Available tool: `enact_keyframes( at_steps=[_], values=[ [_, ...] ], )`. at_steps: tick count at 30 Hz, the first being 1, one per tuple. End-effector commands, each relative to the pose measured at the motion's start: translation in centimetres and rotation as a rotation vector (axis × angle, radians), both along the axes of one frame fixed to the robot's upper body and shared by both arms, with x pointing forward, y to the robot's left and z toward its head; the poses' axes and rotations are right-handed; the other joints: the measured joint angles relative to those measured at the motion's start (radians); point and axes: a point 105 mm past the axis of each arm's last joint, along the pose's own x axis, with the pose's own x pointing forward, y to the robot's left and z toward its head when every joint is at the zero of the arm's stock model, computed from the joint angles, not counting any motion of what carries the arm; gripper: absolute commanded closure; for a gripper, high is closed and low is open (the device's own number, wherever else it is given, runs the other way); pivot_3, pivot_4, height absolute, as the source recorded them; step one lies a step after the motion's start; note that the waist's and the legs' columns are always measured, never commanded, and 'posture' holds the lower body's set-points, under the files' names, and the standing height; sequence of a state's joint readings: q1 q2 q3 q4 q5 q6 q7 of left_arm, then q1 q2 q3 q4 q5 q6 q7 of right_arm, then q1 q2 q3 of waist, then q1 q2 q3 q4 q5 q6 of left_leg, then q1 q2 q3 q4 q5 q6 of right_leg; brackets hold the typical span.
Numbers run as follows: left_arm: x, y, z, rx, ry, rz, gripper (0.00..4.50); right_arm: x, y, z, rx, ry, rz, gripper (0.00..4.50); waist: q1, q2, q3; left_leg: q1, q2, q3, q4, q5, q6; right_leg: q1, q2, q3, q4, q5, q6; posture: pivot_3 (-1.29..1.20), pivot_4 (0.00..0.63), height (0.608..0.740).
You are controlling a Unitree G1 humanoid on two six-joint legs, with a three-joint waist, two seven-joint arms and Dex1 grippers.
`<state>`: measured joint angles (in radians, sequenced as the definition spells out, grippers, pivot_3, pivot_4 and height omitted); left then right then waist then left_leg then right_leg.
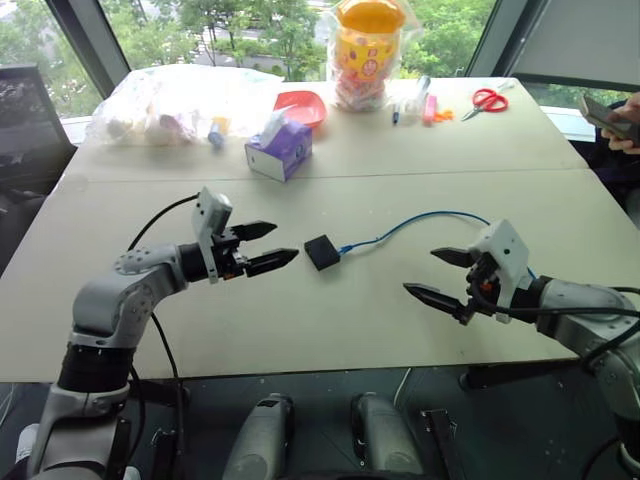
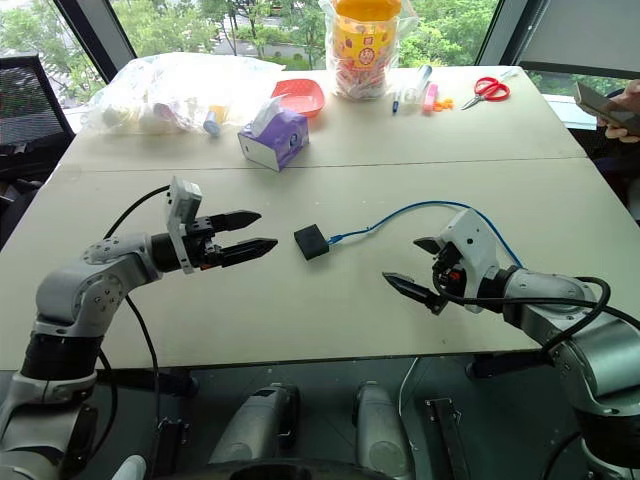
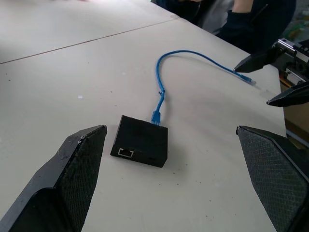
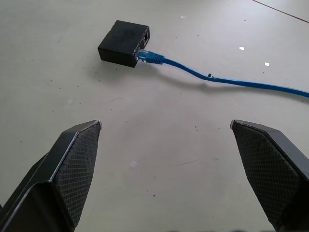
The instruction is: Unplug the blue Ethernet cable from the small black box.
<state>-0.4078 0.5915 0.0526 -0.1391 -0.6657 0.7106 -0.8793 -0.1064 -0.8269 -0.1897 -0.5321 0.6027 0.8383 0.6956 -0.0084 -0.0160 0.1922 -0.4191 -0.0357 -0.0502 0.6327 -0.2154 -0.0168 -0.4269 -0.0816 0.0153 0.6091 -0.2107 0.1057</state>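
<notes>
Both grippers, left (image 1: 272, 246) and right (image 1: 438, 273), spread wide, flank the box (image 1: 322, 252); cable (image 1: 420, 219) still plugged in.

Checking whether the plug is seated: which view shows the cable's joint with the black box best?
The right wrist view: the blue Ethernet cable visibly enters the small black box. The left wrist view shows the joint from behind the box; the head views show it small.

Matt black box (image 3: 140, 141) (plastic-looking), smooth table (image 3: 72, 87).
</notes>
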Motion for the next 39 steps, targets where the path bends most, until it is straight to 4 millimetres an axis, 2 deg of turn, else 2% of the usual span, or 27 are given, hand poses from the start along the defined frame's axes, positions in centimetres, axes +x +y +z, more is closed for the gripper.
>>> enact_keyframes(
  at_steps=[1, 11, 19, 23, 31, 35, 39],
  values=[
    [-0.2, 0.1, 1.6, 0.015, -0.070, -0.008, 0.02, 0.4, 0.1, 1.1, -0.016, -0.047, 0.022, 0.00, 0.000, 0.000, 0.000, 0.000, 0.000, 0.000, 0.000, 0.000, 0.000, 0.000, 0.000, 0.000, 0.000, 0.000, 0.000, 0.00, 0.150, 0.740],
    [-0.6, 0.4, 2.2, 0.042, -0.077, -0.008, 0.02, 1.7, -0.4, 1.5, -0.066, -0.089, 0.021, 0.00, 0.000, 0.000, 0.000, 0.000, 0.000, 0.000, 0.000, 0.000, 0.000, 0.000, 0.000, 0.000, 0.000, 0.000, 0.000, 0.00, 0.150, 0.740],
    [-0.5, 0.9, 2.2, 0.054, -0.076, 0.018, 0.02, 2.3, 0.3, 1.3, -0.117, -0.069, 0.065, 0.00, -0.001, 0.000, 0.000, 0.000, 0.000, 0.000, 0.000, 0.000, 0.000, 0.000, 0.000, 0.000, 0.000, 0.000, 0.000, 0.00, 0.150, 0.740],
    [-0.6, 0.7, 2.0, 0.049, -0.072, 0.022, 0.02, 3.0, 0.8, 1.8, -0.142, -0.066, 0.098, 0.00, -0.003, 0.000, 0.000, 0.000, 0.000, 0.000, 0.000, 0.000, 0.000, 0.000, 0.000, 0.000, 0.000, 0.000, 0.000, 0.00, 0.150, 0.740],
    [-1.0, 0.3, 1.1, 0.101, -0.081, 0.007, 0.02, 6.4, 3.2, 2.7, -0.296, -0.056, 0.271, 0.00, -0.005, 0.000, 0.000, 0.001, 0.000, 0.001, 0.000, 0.000, 0.000, 0.000, 0.000, 0.000, 0.001, 0.000, 0.000, 0.00, 0.150, 0.740],
    [-1.0, 0.4, 0.9, 0.138, -0.097, -0.001, 0.02, 8.9, 4.8, 1.7, -0.414, -0.002, 0.372, 0.00, -0.011, 0.000, 0.000, 0.001, 0.000, 0.002, 0.000, 0.000, 0.000, -0.001, 0.001, 0.000, 0.001, 0.000, 0.000, 0.00, 0.150, 0.740],
    [-1.1, 0.7, 1.1, 0.133, -0.109, 0.019, 0.02, 11.3, 6.8, 0.5, -0.438, 0.064, 0.439, 0.00, -0.011, 0.000, 0.000, 0.001, 0.000, 0.002, 0.000, 0.000, 0.000, -0.001, 0.001, 0.001, 0.002, 0.001, 0.000, 0.00, 0.150, 0.740]
  ],
)
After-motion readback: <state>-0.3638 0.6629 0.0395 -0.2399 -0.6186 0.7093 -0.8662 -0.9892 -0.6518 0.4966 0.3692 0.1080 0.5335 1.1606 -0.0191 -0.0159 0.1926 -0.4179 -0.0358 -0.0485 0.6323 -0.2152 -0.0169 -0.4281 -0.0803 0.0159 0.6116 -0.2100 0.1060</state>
